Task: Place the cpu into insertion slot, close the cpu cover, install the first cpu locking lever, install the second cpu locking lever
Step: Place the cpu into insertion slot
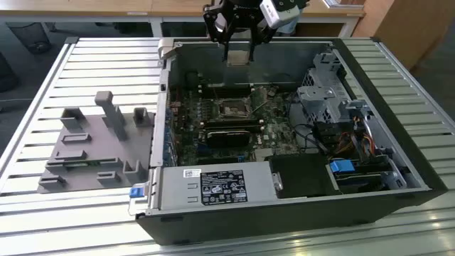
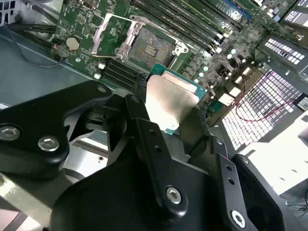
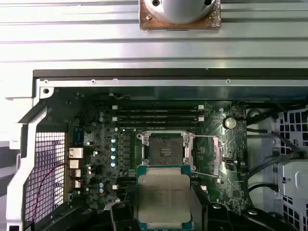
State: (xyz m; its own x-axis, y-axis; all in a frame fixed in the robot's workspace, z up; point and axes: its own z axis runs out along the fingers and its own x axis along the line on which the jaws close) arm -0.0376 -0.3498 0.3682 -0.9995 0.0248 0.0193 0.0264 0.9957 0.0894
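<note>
We've got the gripper (image 1: 240, 53) w/ fingers clamped on the cpu (image 3: 163, 197), hanging above the open pc case (image 1: 284, 221), well apart from the bare insertion slot (image 3: 163, 148); cpu cover (image 2: 109, 34) flipped up.

Pale slatted metal table (image 1: 106, 53), wooden desk (image 1: 71, 5) behind, dark floor (image 1: 106, 29)

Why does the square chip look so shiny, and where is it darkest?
Second wrist view: light bounces off the metal top of the cpu, turning it pale, and the perforated case wall glares white. First wrist view: the table slats shine bright. Exterior view: the motherboard, deep inside the case, sits in the darkest shade.
</note>
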